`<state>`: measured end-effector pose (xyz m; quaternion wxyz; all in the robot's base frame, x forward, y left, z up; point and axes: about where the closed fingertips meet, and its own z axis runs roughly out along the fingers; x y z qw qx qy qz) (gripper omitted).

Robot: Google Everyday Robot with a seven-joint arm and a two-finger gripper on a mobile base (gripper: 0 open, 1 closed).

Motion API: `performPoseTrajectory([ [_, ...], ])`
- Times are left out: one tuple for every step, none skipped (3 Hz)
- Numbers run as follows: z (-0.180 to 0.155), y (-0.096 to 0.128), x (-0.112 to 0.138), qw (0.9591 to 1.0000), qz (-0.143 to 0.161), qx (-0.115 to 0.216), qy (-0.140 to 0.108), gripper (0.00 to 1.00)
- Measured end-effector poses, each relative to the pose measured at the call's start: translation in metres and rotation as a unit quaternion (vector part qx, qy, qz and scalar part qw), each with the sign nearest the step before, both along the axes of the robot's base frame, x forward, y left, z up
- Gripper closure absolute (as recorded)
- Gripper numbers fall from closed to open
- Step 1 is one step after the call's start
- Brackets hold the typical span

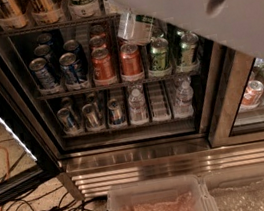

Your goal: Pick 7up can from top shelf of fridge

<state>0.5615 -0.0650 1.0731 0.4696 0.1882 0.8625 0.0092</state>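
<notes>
Dim, warm light. Light strip (0,121) glows at left; fridge (131,156) base glints; pale, blurred arm (216,6) hides gripper upper right.

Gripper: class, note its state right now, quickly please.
Gripper: hidden behind the white arm, just above the tilted 7up can; state cannot be told.

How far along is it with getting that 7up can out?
The fridge stands open. The 7up can hangs tilted just below the top shelf edge, under the white arm; the claw is hidden behind it. Left: drawing it clear.
</notes>
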Motion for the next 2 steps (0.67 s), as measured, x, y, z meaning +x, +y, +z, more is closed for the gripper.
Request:
performPoseTrajectory([
  [-0.040,-0.041,-0.015,0.9959,-0.059,0.044,0.052,1.00],
  [-0.084,-0.062,-0.035,0.9821,-0.099,0.106,0.120,1.00],
])
